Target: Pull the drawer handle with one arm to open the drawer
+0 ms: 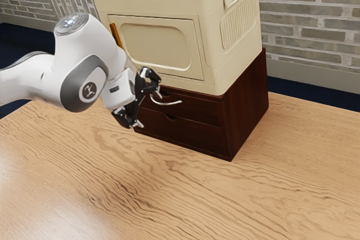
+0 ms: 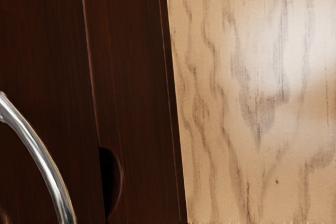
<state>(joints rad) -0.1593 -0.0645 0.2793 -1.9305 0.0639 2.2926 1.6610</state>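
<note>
Your table (image 1: 185, 195) carries the whole stack: a cream cabinet (image 1: 154, 43) above, and a dark drawer unit (image 1: 250, 105) under it. The arm (image 1: 84, 68) comes in from the exterior view's left; it is the only one you have, so there is no choice of side to make.

Your end effector (image 1: 148, 108) stands wide, its two fingers well spread, one upper and one lower, with nothing gripped between them. The upper drawer (image 1: 199, 109) looks flush with the unit, so I'd call it shut.

What you want is the silver handle (image 1: 169, 103), a bowed bar on that upper drawer's front. It lies just beyond the fingertips, toward the exterior view's right, nearer the upper finger's level than the lower's. In the wrist view it sits away from the table side. Its long axis runs along the drawer's width, roughly crosswise to the fingers' spread, so a bite from above and below should suit it. I'd judge you need a small shift up and in before closing; otherwise the upper finger may knock the bar.

Below the handle is a small dark notch (image 2: 110, 182) at the seam. The arm's round joint cover bears an emblem (image 1: 89, 90), with no words you can read.
</note>
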